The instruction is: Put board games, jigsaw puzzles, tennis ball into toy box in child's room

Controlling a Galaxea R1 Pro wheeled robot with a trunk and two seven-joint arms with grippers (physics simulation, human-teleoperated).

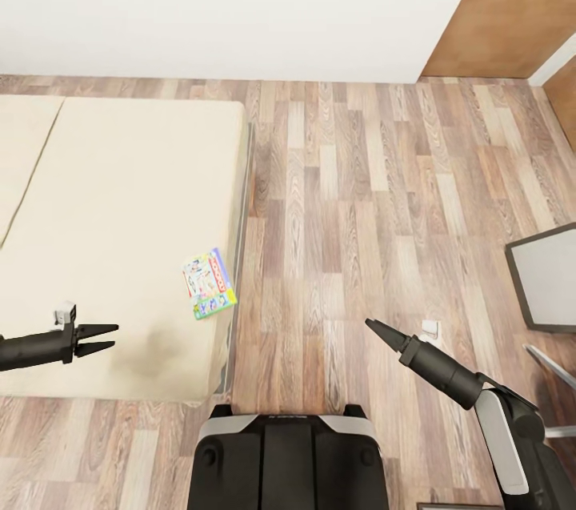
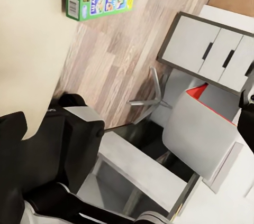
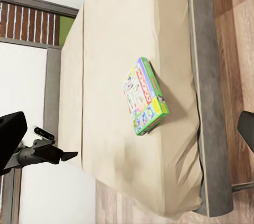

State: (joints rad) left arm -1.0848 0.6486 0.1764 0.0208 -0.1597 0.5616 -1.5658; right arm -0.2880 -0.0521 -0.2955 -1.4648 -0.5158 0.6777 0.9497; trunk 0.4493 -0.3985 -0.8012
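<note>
Head view: one board game on the bed, between two empty claws.

The flat pastel-printed box lies on the beige mattress close to its right edge, beside the wood-plank floor. Left claw hovers over the mattress, nearer the robot than the box and to its left, apart from it, fingers spread with nothing between them. Right claw hangs over the floor on the box's other side, well apart, its fingers spread with nothing between them. Right wrist view shows the same box near the bed's grey frame.
</note>
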